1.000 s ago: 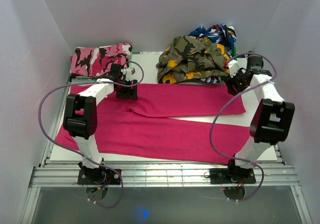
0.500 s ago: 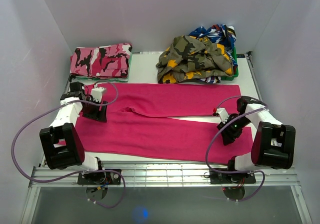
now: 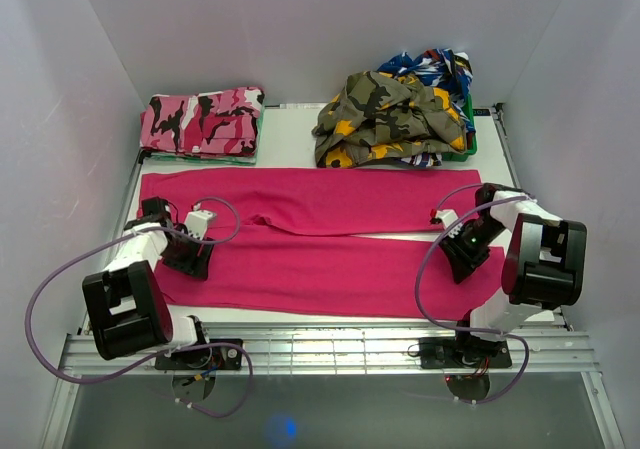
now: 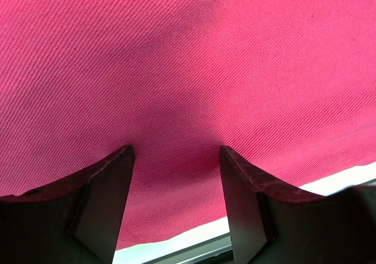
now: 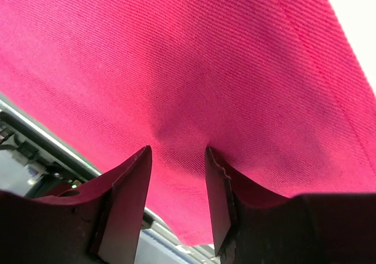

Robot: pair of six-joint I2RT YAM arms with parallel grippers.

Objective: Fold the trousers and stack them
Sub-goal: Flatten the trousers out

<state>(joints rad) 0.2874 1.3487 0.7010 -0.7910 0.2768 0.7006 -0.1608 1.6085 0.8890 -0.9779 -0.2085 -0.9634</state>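
Step looks like: smooth the near leg flat with both grippers open. Left gripper (image 3: 190, 254) is down on the waist end of the trousers (image 3: 330, 269), jaws spread, nothing clamped. Left wrist view shows its fingertips (image 4: 108, 181) pressed into the cloth, with a slight pucker between them. Right gripper (image 3: 465, 254) is the same: jaws apart, fingers (image 5: 132, 181) dug in near the hem, a small ridge of cloth between. To do it well, keep both open and press out those puckers, firmly enough to move fabric, not skim it. Stay low and keep the leg taut between the arms so it doesn't bunch.

Position: trousers lie flat across the table (image 3: 290, 134), waist left, two legs running right with a thin white gap between them. Left gripper sits on the near-left part, just in from the near edge. Right gripper sits on the near leg, close to its hem. Both touch the cloth. Pink camo pair (image 3: 200, 119) and olive pile (image 3: 385, 114) lie behind, apart from the grippers.
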